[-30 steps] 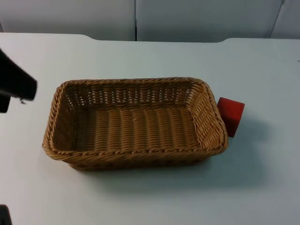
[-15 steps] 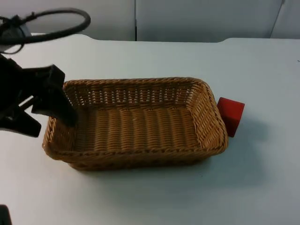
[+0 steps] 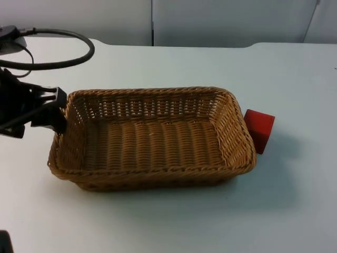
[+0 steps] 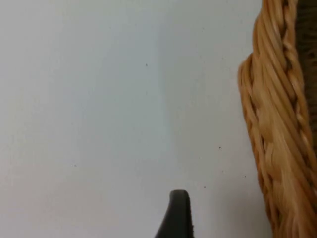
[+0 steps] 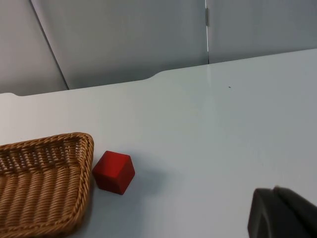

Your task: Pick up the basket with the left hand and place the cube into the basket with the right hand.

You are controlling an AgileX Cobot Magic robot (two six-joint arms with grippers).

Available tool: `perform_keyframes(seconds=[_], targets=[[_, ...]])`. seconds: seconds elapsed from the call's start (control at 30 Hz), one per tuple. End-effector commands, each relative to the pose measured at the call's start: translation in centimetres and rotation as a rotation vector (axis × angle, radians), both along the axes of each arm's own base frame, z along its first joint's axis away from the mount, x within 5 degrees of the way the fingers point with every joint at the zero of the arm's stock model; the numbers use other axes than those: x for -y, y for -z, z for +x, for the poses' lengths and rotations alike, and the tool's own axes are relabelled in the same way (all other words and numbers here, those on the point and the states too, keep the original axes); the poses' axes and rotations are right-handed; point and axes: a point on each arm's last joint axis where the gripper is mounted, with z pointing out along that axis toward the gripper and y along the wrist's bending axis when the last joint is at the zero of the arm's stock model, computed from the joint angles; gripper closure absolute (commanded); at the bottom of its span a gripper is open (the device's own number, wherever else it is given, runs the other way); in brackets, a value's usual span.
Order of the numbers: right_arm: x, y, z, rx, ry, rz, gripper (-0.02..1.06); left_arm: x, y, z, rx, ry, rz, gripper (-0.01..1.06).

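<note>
A woven wicker basket (image 3: 152, 93) sits flat on the white table, long side towards me. A red cube (image 3: 259, 129) rests on the table against the basket's right end. My left gripper (image 3: 36, 125) is low at the basket's left end and open. One finger (image 3: 55, 119) is at the left rim, the other is out over the table. The left wrist view has the basket rim (image 4: 277, 148) close by and a black fingertip (image 4: 177, 213) over bare table outside it. My right gripper (image 5: 282, 215) waits well off to the side of the cube (image 5: 114, 172) and basket (image 5: 85, 173).
The grey partition wall (image 3: 210, 21) closes the table's far edge. Bare white table (image 3: 174, 221) lies in front of the basket and to the right of the cube.
My left arm came in from the left and reached over the basket's left end. It has since drawn back slightly to the rim. Basket and cube have stayed put.
</note>
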Motion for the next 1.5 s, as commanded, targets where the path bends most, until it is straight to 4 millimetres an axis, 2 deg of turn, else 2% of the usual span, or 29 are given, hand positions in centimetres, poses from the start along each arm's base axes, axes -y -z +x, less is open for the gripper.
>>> perform_keyframes(seconds=[0.0,0.2,0.37,0.5,0.57,0.6,0.63,0.7,0.73,0.77,0.9,1.1,1.2,1.23,1.4,1.47], targets=[[-0.1,0.0,0.0,0.014,0.003,0.002,1.05,0.2,-0.2,0.2,0.018,-0.012,-0.001,0.35],[-0.1,0.0,0.0,0.014,0.003,0.002,1.05,0.3,-0.4,0.7,0.025,-0.039,-0.028,0.35],[-0.1,0.0,0.0,0.014,0.003,0.002,1.05,1.1,0.9,1.9,-0.054,-0.016,-0.087,0.35],[-0.1,0.0,0.0,0.014,0.003,0.002,1.05,1.5,2.7,2.9,-0.113,-0.017,-0.11,0.36],[-0.1,0.0,0.0,0.014,0.003,0.002,1.05,1.5,3.1,3.0,-0.122,-0.017,-0.109,0.38],[-0.1,0.0,0.0,0.014,0.003,0.002,1.05,1.5,3.5,3.2,-0.129,-0.032,-0.113,0.44],[-0.1,0.0,0.0,0.014,0.003,0.002,1.05,1.5,3.7,3.3,-0.13,-0.042,-0.114,0.56],[-0.1,0.0,0.0,0.014,0.003,0.002,1.05,1.6,4.0,3.5,-0.131,-0.056,-0.119,0.89],[-0.1,0.0,0.0,0.014,0.003,0.002,1.05,1.6,4.0,3.5,-0.131,-0.056,-0.119,0.89],[-0.1,0.0,0.0,0.014,0.003,0.002,1.05,1.5,4.0,3.6,-0.127,-0.061,-0.117,1.06],[-0.1,0.0,0.0,0.014,0.003,0.002,1.05,1.7,3.5,4.0,-0.125,-0.062,-0.138,1.05],[-0.1,0.0,0.0,0.014,0.003,0.002,1.05,2.0,1.5,4.5,-0.093,-0.08,-0.183,1.05],[-0.1,0.0,0.0,0.014,0.003,0.002,1.05,2.2,-0.4,4.2,-0.069,-0.061,-0.215,1.05],[-0.1,0.0,0.0,0.014,0.003,0.002,1.05,2.2,-0.4,4.2,-0.069,-0.061,-0.215,1.05],[-0.1,0.0,0.0,0.014,0.003,0.002,1.05,2.5,-3.8,3.4,-0.039,-0.041,-0.269,1.05],[-0.1,0.0,0.0,0.014,0.003,0.002,1.05,2.5,-4.4,3.2,-0.031,-0.042,-0.27,1.05]])
